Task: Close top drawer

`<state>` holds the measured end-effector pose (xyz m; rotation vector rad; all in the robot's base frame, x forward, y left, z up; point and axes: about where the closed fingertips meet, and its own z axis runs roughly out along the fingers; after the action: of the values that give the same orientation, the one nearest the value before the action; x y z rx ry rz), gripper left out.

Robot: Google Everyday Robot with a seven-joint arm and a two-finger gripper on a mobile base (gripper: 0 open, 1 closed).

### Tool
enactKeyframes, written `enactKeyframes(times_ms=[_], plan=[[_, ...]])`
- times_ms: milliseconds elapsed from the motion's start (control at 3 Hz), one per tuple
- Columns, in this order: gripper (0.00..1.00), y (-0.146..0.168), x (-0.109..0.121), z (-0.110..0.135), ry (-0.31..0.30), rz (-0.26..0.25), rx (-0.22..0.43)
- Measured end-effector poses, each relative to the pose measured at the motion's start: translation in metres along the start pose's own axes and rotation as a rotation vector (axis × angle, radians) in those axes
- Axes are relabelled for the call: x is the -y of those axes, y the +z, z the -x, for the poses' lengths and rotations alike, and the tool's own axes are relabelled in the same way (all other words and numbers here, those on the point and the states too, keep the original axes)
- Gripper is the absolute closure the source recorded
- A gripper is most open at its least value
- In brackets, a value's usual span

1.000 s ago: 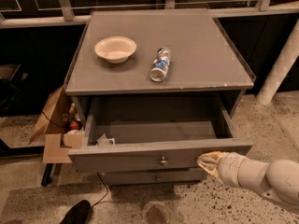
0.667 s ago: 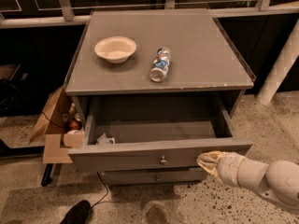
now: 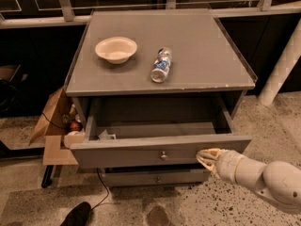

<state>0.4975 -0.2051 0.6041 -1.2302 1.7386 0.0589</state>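
The top drawer (image 3: pixel 122 155) is standing pulled well out of the cabinet (image 3: pixel 202 60), its wide front running left to right and its knob (image 3: pixel 163 155) sitting mid-front. The gripper (image 3: pixel 203 156) is apparently touching that front, right of the knob near the drawer's right end, its tips pressing together on nothing. The cabinet is lying straight beyond the gripper, so the push is probably needing to go squarely inward; being off-centre, it is risking skewing the drawer
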Motion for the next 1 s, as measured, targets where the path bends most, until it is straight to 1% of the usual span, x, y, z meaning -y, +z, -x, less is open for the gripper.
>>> enactKeyframes(times_ms=[667,1000], plan=[[1.0,0.033,0.025,-0.009,0.017,-0.057,0.025],[1.0,0.058,0.048,-0.009,0.027,-0.099,0.049]])
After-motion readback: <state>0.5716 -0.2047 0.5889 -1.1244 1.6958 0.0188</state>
